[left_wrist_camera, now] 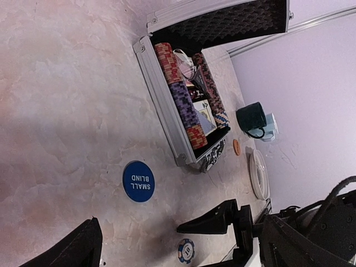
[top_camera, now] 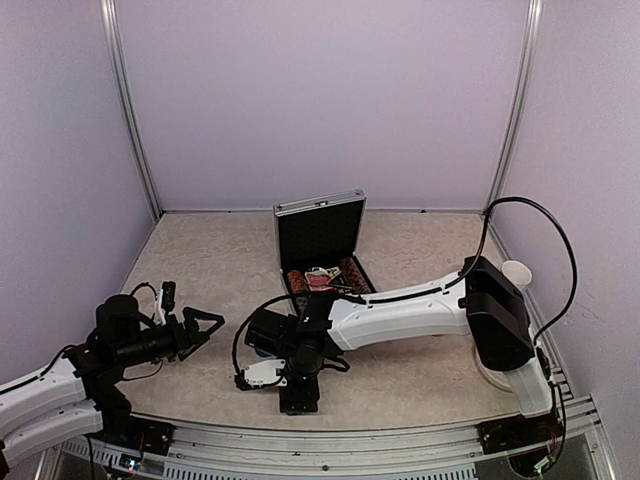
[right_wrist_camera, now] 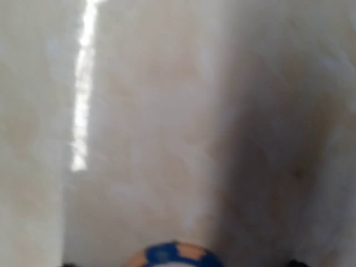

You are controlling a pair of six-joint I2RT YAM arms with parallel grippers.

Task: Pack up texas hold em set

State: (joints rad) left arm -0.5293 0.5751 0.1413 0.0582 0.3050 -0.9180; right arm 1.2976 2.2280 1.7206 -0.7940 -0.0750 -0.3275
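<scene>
While the case (top_camera: 320, 232) stands open and mostly filled, a blue button (left_wrist_camera: 138, 181) and a few other discs lie out on the table (top_camera: 200, 270). My left gripper (top_camera: 210, 325) gapes empty; the right gripper is open too, though whether it is closing I cannot tell.

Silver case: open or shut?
Open. The lid stands raised behind the base, black foam lining exposed, chip rows and cards visible inside.

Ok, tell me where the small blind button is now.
In the left wrist view, lower left, the small blind button lies flat on the table, apart from the open case, between its corner and a loose blue-and-white chip.
</scene>
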